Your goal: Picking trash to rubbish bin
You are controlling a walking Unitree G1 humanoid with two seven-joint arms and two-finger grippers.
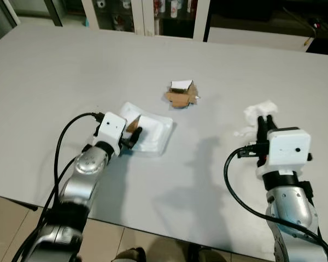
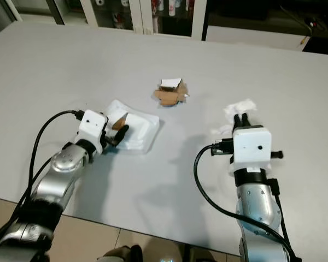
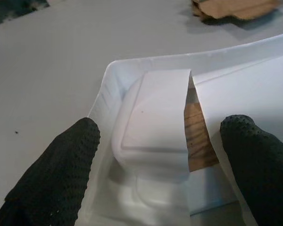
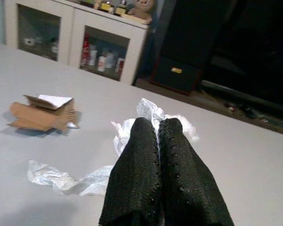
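My left claw (image 3: 155, 155) is spread wide around the white tray (image 1: 153, 136) on the surface (image 1: 71, 71). My right claw (image 4: 158, 141) is clenched, holding tissue (image 1: 259, 111).

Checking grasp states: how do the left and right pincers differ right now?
The left pincer is open, its fingers straddling the raised part of the white plastic tray; the right pincer is shut, fingers pressed together. The left sits on its trash; the right holds up the crumpled white tissue between its fingertips. Both are over the grey table.
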